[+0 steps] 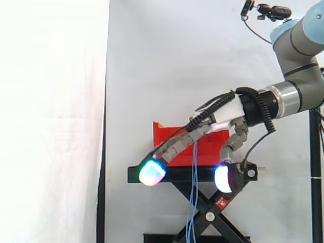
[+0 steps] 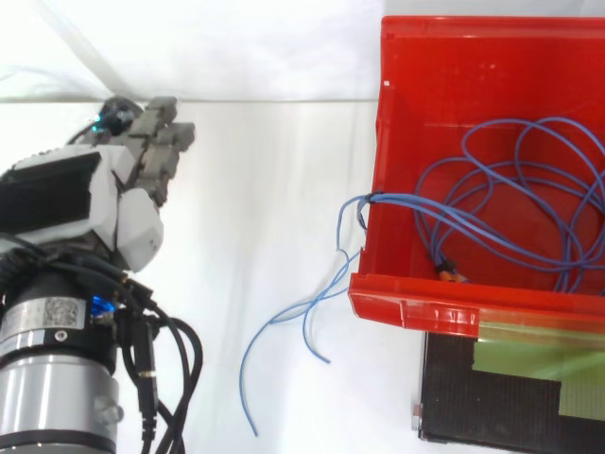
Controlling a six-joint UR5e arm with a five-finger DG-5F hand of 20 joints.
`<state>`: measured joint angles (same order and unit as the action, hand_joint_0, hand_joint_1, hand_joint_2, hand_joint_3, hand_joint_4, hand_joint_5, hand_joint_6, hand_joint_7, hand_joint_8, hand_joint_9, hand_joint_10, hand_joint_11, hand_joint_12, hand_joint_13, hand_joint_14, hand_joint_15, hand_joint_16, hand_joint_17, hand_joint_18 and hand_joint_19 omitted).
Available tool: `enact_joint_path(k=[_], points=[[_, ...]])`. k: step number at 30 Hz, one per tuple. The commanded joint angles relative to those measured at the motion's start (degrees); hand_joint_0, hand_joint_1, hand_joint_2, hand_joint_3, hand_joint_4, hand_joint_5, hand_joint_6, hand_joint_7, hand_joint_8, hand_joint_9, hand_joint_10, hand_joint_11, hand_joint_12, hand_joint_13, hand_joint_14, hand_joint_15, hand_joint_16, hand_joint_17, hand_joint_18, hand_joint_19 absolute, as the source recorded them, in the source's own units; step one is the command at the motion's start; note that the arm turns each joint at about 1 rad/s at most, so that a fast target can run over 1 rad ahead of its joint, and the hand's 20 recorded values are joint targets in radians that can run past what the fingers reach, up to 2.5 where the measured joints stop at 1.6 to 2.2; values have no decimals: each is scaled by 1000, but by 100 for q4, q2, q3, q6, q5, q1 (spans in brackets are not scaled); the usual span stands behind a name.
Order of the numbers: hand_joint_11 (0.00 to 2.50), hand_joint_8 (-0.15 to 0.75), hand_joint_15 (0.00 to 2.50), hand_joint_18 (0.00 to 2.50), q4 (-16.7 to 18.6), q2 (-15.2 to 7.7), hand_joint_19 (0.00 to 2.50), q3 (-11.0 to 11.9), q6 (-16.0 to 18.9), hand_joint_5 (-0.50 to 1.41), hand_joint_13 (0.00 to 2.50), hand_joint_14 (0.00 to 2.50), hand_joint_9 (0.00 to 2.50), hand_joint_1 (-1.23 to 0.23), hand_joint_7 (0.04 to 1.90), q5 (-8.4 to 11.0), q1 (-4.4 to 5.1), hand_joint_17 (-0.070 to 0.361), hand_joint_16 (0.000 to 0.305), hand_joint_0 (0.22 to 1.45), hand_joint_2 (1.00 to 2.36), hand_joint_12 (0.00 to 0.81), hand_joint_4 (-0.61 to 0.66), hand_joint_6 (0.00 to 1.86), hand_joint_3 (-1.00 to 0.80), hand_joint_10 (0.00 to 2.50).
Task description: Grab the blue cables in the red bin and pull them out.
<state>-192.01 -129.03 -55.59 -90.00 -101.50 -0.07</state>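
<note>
Nearest the top camera is the hand (image 2: 123, 203), its fingers relaxed and spread, holding nothing; from the side its glowing fingertips (image 1: 152, 172) hang level with the black stand (image 1: 197, 174). It is well apart from the blue cables (image 2: 397, 199), most of which lie coiled in loops on the floor of the red bin (image 2: 383, 113). A few strands climb over the bin wall nearest the hand and dangle down past the stand. The thin hanging strands would likely slip between the thick pads, so a grasp there may close on air. Pulling them sideways could snag the tangled loops or the orange plug (image 2: 452, 274) on the rim and drag the light bin off the stand's edge.
</note>
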Motion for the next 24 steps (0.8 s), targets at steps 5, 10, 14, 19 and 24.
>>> enact_joint_path(k=[5, 10, 14, 19, 24], points=[[162, 227, 223, 83, -882, -8, 505, 373, -409, 361, 132, 8, 363, -799, 228, 34, -55, 109, 49, 775, 1000, 332, 204, 7, -1000, 5], [171, 229, 222, 84, -891, -8, 504, 452, -602, 363, 135, 8, 367, -799, 228, 95, -64, 109, 49, 775, 1000, 333, 206, 7, -1000, 5], [169, 230, 227, 86, -891, -8, 510, 461, -778, 365, 139, 8, 372, -798, 227, 130, -81, 109, 48, 776, 1000, 332, 205, 7, -1000, 5], [182, 232, 235, 98, -891, -8, 516, 452, -1121, 365, 156, 8, 386, -799, 228, 254, -99, 109, 48, 776, 1000, 333, 206, 7, -1000, 6], [191, 232, 246, 114, -601, -8, 521, 391, -1797, 368, 172, 9, 390, -799, 229, 377, -160, 109, 48, 776, 1000, 336, 208, 7, -1000, 6]])
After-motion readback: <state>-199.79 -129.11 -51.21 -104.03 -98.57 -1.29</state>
